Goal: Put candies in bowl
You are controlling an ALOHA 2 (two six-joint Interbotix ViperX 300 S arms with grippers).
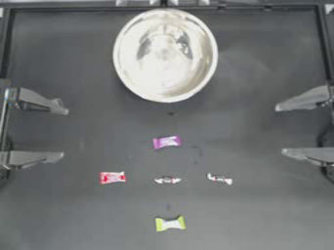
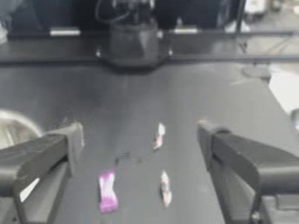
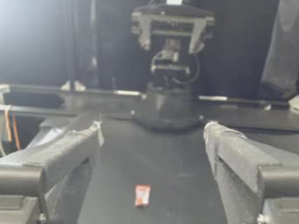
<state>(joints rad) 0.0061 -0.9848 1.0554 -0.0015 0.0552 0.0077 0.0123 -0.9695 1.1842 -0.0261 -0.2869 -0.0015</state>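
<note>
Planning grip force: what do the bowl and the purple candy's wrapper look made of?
The bowl looks like polished metal, possibly glazed: silvery-white, with mirror-like reflections inside. The purple candy seems wrapped in thin glossy film or foil, with twisted ends.

A dark table (image 1: 78, 210) edged by a raised rim.

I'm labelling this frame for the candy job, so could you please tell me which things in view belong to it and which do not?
Belongs to the job:
- bowl, empty so far
- purple candy
- red candy
- two clear candies
- yellow-green candy

Not part of it:
- nothing else lies loose on the table; left gripper and right gripper wait open at its sides
</note>
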